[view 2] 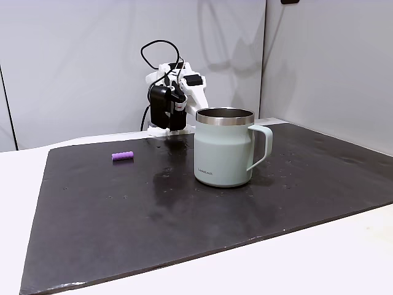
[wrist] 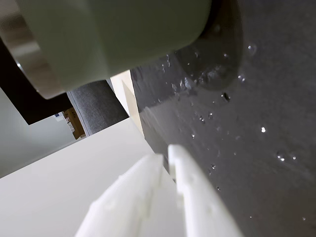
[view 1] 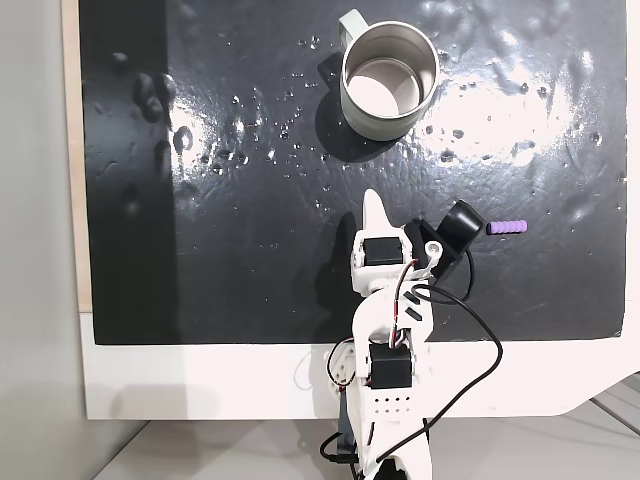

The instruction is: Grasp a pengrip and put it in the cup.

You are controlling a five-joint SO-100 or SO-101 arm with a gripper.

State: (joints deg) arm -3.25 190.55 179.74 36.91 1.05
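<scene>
The purple pengrip (view 1: 506,228) lies flat on the black mat, right of the arm in a fixed view; it also shows left of the mug as the pengrip (view 2: 123,156). The pale grey-green cup (view 1: 389,80) stands upright with its shiny inside bare, seen from the side as the cup (view 2: 223,147), handle to the right. My gripper (view 1: 373,203) points toward the cup, well short of it and left of the pengrip. In the wrist view the white fingers (wrist: 185,168) lie almost together, shut on nothing, with the cup (wrist: 108,34) above them.
The black mat (view 1: 200,250) covers most of the white table (view 1: 200,380) and carries scattered water drops. A black cylindrical camera (view 1: 460,225) on the wrist sits close to the pengrip. Grey walls (view 2: 73,61) stand behind the arm.
</scene>
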